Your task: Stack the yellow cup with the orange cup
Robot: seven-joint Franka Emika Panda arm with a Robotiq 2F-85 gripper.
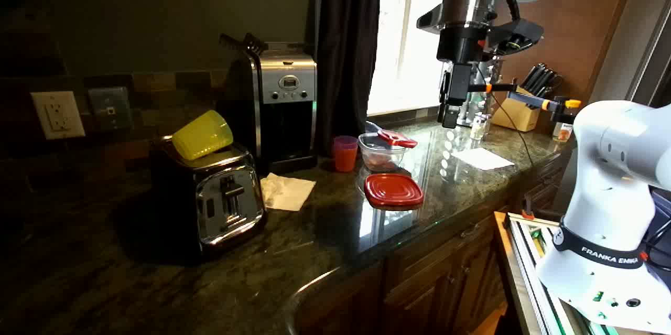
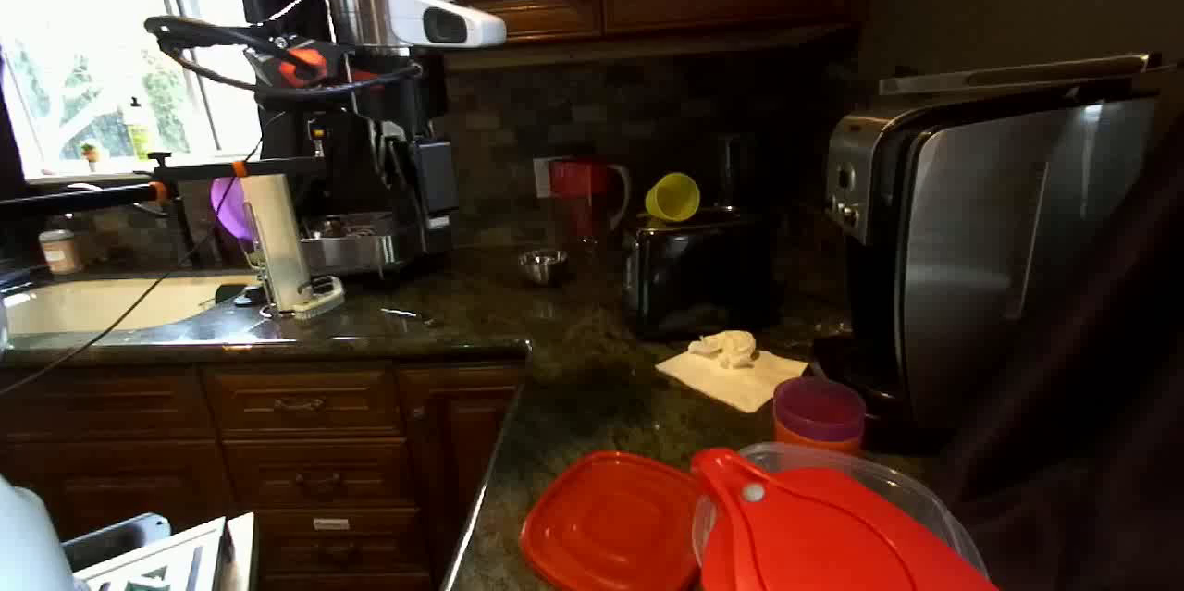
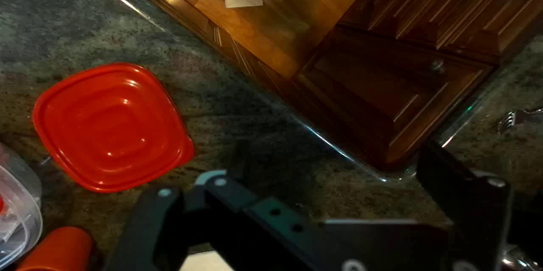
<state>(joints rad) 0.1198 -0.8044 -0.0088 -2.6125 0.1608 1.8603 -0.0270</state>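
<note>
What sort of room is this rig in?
A kitchen, probably in a home: there's a toaster and a coffee maker on the counter, plus a sink.

I'm in a kitchen | toaster (image 1: pixel 215 204) and coffee maker (image 1: pixel 287 91) on the counter (image 1: pixel 183 288) | sink (image 2: pixel 120 306), knife block (image 1: pixel 513 116), wooden drawers (image 2: pixel 301 420) around me
</note>
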